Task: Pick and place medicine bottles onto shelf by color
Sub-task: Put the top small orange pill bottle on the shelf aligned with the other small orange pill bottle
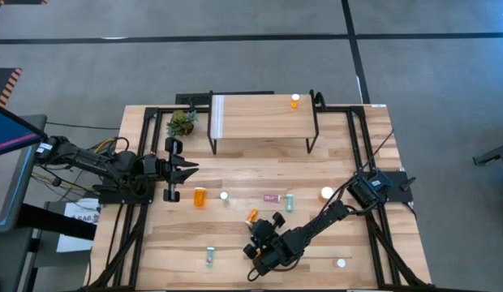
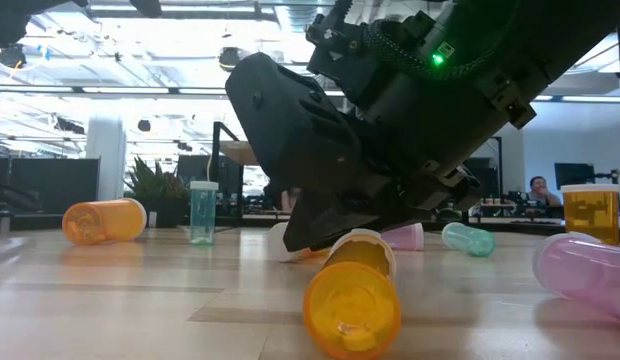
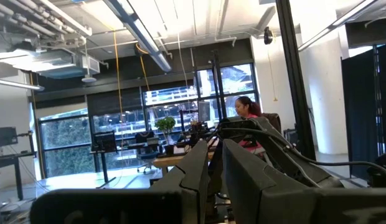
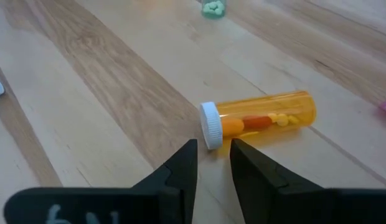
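One orange bottle (image 4: 261,119) lying just beyond right end effector (image 4: 213,163).

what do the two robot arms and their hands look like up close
Both arms are dark, almost black, built of chunky jointed segments with black cables trailing from their bases. The right hand has two flat, tapered dark fingers; a green light glows on its wrist housing. The left hand looks the same.

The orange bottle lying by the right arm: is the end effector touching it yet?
Cannot tell. In the right wrist view the right end effector has its fingertips right at the white cap of the orange bottle, but neither contact nor a gap shows plainly.
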You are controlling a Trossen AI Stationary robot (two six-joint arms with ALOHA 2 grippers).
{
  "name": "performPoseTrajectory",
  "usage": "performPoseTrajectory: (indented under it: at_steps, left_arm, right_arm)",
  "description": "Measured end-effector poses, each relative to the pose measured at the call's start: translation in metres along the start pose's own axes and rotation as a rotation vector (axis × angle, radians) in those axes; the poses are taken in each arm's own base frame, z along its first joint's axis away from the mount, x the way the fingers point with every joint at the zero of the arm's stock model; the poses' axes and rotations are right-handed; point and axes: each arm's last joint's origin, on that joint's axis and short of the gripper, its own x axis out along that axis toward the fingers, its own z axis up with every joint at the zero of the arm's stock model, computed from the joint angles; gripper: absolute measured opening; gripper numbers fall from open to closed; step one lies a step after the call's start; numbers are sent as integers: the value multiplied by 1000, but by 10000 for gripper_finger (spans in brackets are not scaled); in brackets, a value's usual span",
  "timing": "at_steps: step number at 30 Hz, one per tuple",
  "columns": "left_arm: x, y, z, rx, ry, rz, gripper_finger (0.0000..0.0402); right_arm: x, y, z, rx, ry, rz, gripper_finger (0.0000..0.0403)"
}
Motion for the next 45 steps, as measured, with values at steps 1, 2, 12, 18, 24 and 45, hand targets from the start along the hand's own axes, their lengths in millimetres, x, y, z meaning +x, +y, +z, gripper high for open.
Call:
performPoseTrajectory:
  at_steps: [1, 2, 12, 18, 24, 45]
  left_arm:
    - [0, 0, 0, 0, 0, 0, 41]
    - [0, 0, 0, 0, 0, 0, 41]
    - [0, 0, 0, 0, 0, 0, 41]
    - [0, 0, 0, -1, -1, -1, 41]
    - [0, 0, 0, -3, 1, -2, 41]
    - [1, -1, -2, -1, 10, 6, 41]
  right_arm:
    - [0, 0, 0, -1, 0, 0, 118]
    - [0, 0, 0, -2, 0, 0, 118]
    - [-12, 3, 6, -141, -3, 30, 118]
    - [-21, 3, 12, -271, 18, 57, 118]
    - [-22, -1, 26, -485, 28, 57, 118]
    - [-18, -14, 94, -762, 122, -57, 118]
